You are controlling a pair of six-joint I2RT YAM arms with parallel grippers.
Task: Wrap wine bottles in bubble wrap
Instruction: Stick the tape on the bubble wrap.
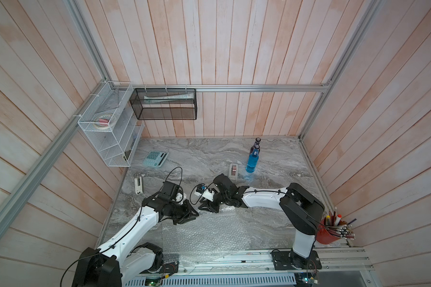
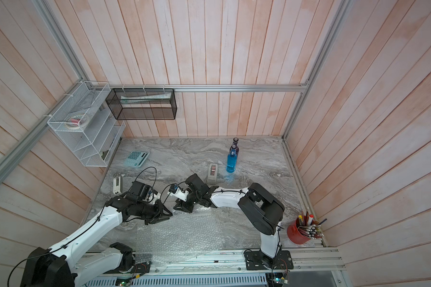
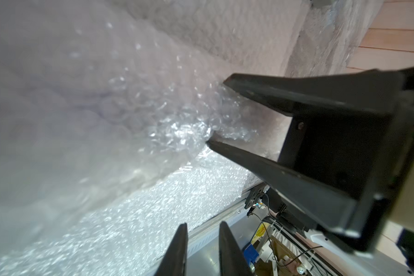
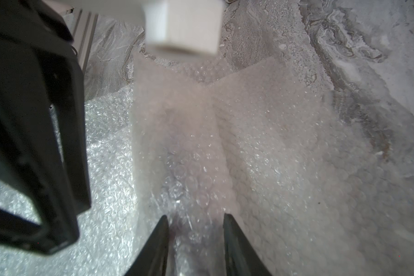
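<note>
Right gripper (image 4: 196,217): fingers clamped across a roll (image 4: 177,155), mid-table. The roll sits at the far edge of the flat bubble wrap (image 1: 209,231), which lies by the near edge of the table (image 1: 271,223) and overhangs it. Faint purplish tint inside the roll; likely a bottle, cannot confirm.

Left gripper (image 3: 202,223): fingers a narrow gap apart, nothing seen between them, just beside the right one.

Risks:
- Only one grip on the roll. The film looks springy, so an untaped flap could unwind if the right lets go.
- If the roll's ends are open, tilting it could let the contents slide out.
- Grippers are nearly touching, so a sideways move could make them clash.
- A hard squeeze could pop bubbles, and slick film could slip.

Around:
- Blue bottle (image 1: 251,161) and purple bottle (image 1: 256,144) stand upright and unwrapped toward the far right corner.
- Tape dispenser (image 1: 233,171) is near the blue bottle, just beyond the right wrist; reaching for it could tip the bottle.
- Calculator (image 1: 155,159) far left, stapler (image 1: 138,185) at the left edge, pen cup (image 1: 326,233) at the near right corner: all well apart.
</note>
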